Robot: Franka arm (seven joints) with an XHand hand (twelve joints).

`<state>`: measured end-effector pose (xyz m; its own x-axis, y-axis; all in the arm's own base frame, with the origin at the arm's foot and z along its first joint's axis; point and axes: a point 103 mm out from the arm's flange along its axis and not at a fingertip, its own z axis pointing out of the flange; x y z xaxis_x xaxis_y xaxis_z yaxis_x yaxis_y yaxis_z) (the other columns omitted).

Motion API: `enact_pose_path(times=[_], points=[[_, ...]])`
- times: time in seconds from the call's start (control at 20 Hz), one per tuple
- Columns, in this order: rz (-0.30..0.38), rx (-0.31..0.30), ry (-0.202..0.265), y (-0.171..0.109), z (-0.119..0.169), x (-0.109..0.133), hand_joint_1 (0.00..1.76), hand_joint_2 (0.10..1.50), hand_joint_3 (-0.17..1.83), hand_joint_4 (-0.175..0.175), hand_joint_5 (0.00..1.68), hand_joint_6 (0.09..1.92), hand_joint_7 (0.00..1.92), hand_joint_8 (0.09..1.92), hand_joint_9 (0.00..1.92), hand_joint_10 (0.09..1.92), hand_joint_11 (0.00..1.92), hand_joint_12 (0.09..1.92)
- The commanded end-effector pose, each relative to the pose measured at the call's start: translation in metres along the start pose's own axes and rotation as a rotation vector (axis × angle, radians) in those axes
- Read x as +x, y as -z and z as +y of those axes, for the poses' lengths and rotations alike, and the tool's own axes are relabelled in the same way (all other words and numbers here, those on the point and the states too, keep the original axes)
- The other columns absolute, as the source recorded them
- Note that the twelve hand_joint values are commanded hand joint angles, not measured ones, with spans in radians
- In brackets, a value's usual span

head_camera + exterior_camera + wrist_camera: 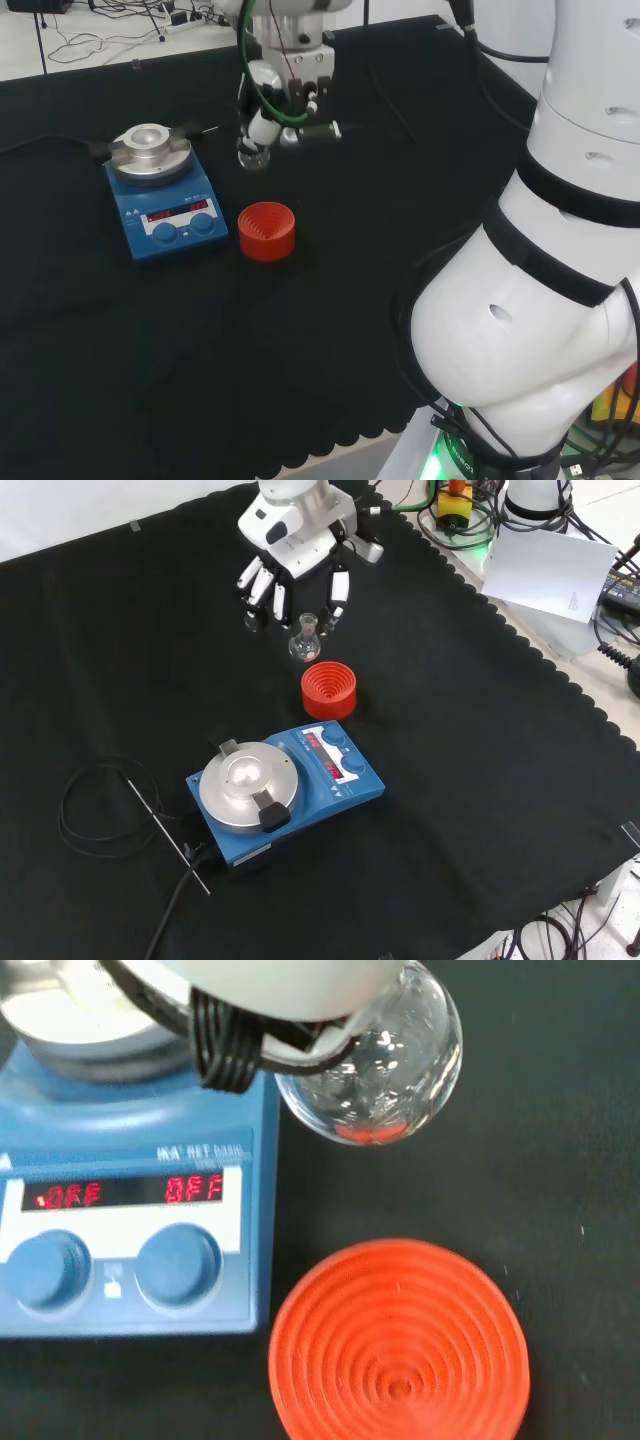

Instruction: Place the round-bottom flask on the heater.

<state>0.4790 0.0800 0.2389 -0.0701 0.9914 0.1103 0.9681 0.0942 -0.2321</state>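
The hand (pixel 296 568) pinches a clear round-bottom flask (pixel 305 640) by its neck; the bulb hangs below the fingers, well above the cloth. In the head view the flask (pixel 252 152) hangs under the hand (pixel 288 100), beyond the empty red ribbed stand (pixel 267 231) and to the right of the blue heater (pixel 165 205). The heater's round silver top plate (pixel 247 783) is bare. In the wrist view the flask bulb (pixel 375 1070) hangs close under the blurred white hand (pixel 290 985), with the red stand (pixel 400 1350) and the heater's front panel (pixel 130 1210) below it.
A black cable (pixel 95 815) loops on the cloth left of the heater in the front view, with a thin metal rod (pixel 165 835) across it. The cloth's scalloped edge (pixel 530 650) runs down the right, with a white sheet (pixel 545 570) beyond it.
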Motion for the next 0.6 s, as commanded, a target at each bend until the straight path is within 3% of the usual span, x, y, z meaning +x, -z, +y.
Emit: enact_pose_path(times=[0.05, 0.6], points=[[-0.018, -0.009, 0.02, 0.034, 0.018, 0.022, 1.12, 0.66, 0.73, 0.129, 1.18, 0.87, 0.41, 0.66, 0.66, 0.58, 0.3, 1.35], [-0.03, 0.02, 0.093, 0.048, 0.081, 0.055, 1.11, 0.66, 0.74, 0.134, 1.18, 0.87, 0.41, 0.66, 0.65, 0.58, 0.3, 1.36]])
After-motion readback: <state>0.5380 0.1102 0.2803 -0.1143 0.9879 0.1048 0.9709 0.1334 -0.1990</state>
